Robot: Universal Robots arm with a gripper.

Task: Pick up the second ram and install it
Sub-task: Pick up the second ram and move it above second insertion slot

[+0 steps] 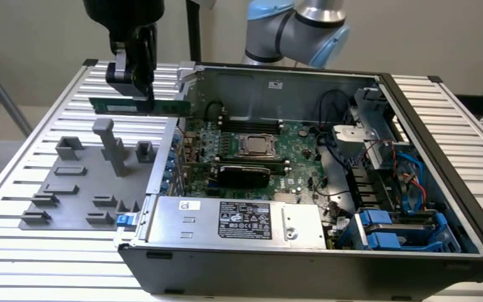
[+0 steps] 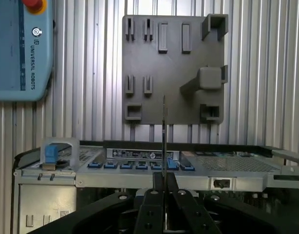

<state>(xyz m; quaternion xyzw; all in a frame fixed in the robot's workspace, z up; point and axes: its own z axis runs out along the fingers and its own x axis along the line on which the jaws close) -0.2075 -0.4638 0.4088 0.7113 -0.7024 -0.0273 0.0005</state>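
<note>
Right now the black two-finger gripper (image 1: pixel 143 95) is clamped on the second ram (image 1: pixel 168 107), a long thin green circuit-board stick, gripped near its middle and held level in the air. In the wrist view the stick (image 2: pixel 164 136) shows edge-on, pinched between the fingers (image 2: pixel 152 204). Below the gripper, a grey plastic holder plate (image 1: pixel 70 189) with slots and posts lies on a ribbed metal table (image 1: pixel 23 264). Just beside the gripper, toward the exterior view's right, is an open dark computer case (image 1: pixel 309 85) with a green motherboard (image 1: pixel 296 141) inside. A light blue teach pendant (image 2: pixel 23 53) reads "UNIVERSAL ROBOTS". The label on the silver power supply (image 1: pixel 241 220) is too small to read.
</note>
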